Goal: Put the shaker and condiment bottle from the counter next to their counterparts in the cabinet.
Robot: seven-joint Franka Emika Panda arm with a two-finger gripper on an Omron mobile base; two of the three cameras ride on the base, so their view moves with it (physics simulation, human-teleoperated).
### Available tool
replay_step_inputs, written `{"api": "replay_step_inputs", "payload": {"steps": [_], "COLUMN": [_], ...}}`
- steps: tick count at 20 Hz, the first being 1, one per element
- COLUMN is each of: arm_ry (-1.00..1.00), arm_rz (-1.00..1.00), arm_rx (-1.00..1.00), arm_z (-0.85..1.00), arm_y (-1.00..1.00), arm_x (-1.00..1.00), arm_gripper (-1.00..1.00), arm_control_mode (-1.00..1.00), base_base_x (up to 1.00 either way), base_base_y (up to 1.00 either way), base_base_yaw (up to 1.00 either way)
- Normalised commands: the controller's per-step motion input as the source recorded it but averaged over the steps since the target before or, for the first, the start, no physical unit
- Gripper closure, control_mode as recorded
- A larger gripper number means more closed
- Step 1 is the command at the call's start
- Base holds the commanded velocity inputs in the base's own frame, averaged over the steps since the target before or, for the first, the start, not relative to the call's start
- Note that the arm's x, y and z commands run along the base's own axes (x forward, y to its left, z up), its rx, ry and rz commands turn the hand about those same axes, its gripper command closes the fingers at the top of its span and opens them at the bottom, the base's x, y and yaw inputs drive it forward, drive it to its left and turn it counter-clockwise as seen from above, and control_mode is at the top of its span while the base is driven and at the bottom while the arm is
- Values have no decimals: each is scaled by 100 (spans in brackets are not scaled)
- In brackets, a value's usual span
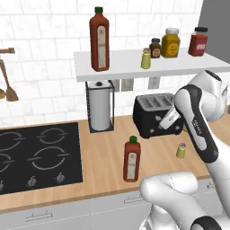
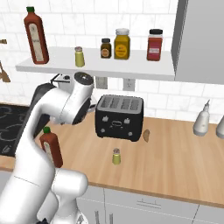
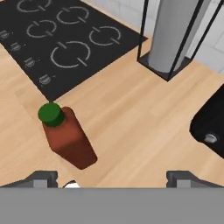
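Gripper: (image 3: 112,177) jaws spread wide, holding nothing; the two dark fingertips stand far apart at the bottom of the hand view, above bare wood of the counter.
Condiment bottle: (image 3: 65,136) upright on the counter, near the front edge, between the hob and the toaster; green cap on. In the hand view it stands just beyond the left fingertip, outside the jaws.
Shaker: (image 1: 181,150) upright on the counter in front of the toaster, well apart from the condiment bottle, toward the right end.
Counter: (image 1: 103,157) light wood, white drawer fronts below.
Hob: (image 1: 38,155) black, set into the counter's left part.
Paper towel holder: (image 1: 99,107) black wire frame at the counter's back edge, just right of the hob.
Toaster: (image 2: 119,117) black, toward the counter's back edge, right of the paper towel holder.
Shelf: (image 1: 121,67) white board on the tiled wall above the counter.
Second bottle: (image 1: 99,40) upright near the shelf's left end.
Second shaker: (image 1: 146,59) at the shelf's front edge, near mid-length, well apart from the second bottle.
Jars: (image 2: 122,43) three stand toward the shelf's right end: dark brown, mustard yellow, red.
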Motion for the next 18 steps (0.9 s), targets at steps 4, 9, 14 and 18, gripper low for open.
{"api": "replay_step_inputs", "payload": {"steps": [4,9,14,18], "arm_ry": [-13,-11,-15,-13], "arm_rz": [3,0,5,11], "arm_rx": [6,-4,15,17], "arm_z": [-29,-46,-39,-29], "arm_y": [0,0,0,0], "arm_x": [-60,-23,-46,-41], "arm_gripper": [-100,-100,-100,-100], "arm_control_mode": [-100,-100,-100,-100], "base_base_x": [0,0,0,0], "base_base_y": [0,0,0,0], "base_base_yaw": [0,0,0,0]}}
